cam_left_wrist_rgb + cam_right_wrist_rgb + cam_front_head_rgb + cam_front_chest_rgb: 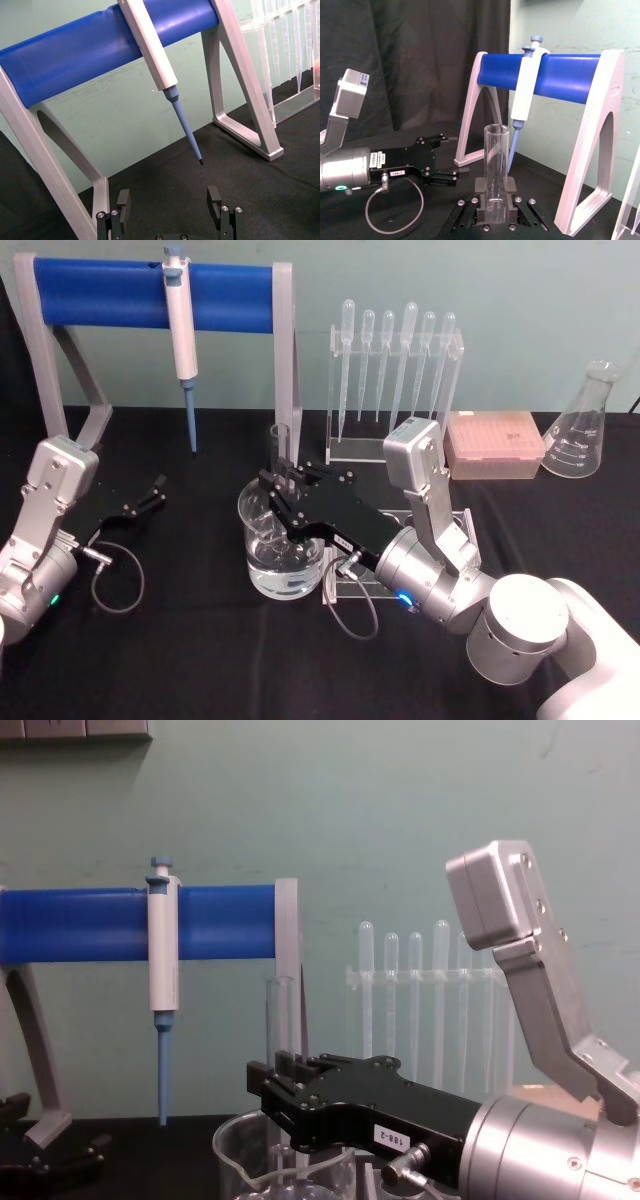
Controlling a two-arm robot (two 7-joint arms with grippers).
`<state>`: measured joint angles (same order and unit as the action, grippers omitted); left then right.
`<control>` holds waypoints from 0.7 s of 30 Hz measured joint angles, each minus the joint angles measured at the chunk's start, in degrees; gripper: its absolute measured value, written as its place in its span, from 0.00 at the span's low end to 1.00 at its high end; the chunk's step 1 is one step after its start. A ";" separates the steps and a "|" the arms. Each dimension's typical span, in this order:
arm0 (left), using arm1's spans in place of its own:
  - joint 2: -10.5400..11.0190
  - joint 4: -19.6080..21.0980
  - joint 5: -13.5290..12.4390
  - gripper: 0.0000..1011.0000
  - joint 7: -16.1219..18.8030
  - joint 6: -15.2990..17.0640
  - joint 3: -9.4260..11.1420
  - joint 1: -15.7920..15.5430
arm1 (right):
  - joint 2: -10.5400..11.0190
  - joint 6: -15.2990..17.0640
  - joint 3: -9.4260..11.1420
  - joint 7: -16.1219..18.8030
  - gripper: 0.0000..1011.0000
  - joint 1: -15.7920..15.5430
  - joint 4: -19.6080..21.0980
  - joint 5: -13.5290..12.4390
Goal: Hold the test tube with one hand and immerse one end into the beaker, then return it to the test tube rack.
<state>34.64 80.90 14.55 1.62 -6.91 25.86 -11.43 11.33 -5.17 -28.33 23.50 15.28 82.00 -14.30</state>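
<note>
The right pincer [281, 492] is gripping the one test tube [279, 452] about its middle part, its jaws closed onto the glass from both sides. The tube is standing upright, with its open rim rising above the pincer. The right wrist view is showing that grip plainly, the tube [496, 167] seated between the two black fingers [481, 205]. The head view is showing the grip too.

Directly below the pincer, the single beaker [282, 558] is sitting on the black desk [200, 660] with water in it. The tube's lower end seems to be reaching down inside the beaker, though the pincer is covering the tip. In the chest view the tube [279, 1020] is rising above the pincer [275, 1092], and the beaker's rim [232, 1135] is showing beneath it.

The left pincer [152, 494] is lying well away from the right one, to its left. Its wrist view is showing the jaws wide apart and holding nothing [169, 206].

Beyond the right pincer, one pipettor [183, 340] is hanging on one blue stand [100, 285]. Six plastic pipettes [409, 350] are standing in a clear rack. Farther to its right, one pink box [495, 443] and one flask [585, 425] are resting on the desk.
</note>
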 joint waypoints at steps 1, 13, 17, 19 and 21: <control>0.00 0.00 0.00 0.99 0.00 0.00 0.00 0.00 | 0.00 0.00 0.00 0.00 0.22 0.00 0.00 0.00; 0.00 0.00 0.00 0.99 0.00 0.00 0.00 0.00 | 0.00 0.00 0.00 0.00 0.23 0.00 0.00 0.00; 0.00 0.00 0.00 0.99 0.00 0.00 0.00 0.00 | 0.00 0.00 0.00 0.00 0.23 0.00 0.00 0.00; 0.00 0.00 0.00 0.99 0.00 0.00 0.00 0.00 | 0.00 0.00 0.00 0.00 0.22 0.00 0.00 0.00; 0.00 0.00 0.00 0.99 0.00 0.00 0.00 0.00 | 0.00 0.00 0.00 0.00 0.23 0.00 0.00 0.00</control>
<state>34.65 80.90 14.55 1.62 -6.91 25.86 -11.43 11.33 -5.17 -28.33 23.50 15.27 82.00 -14.31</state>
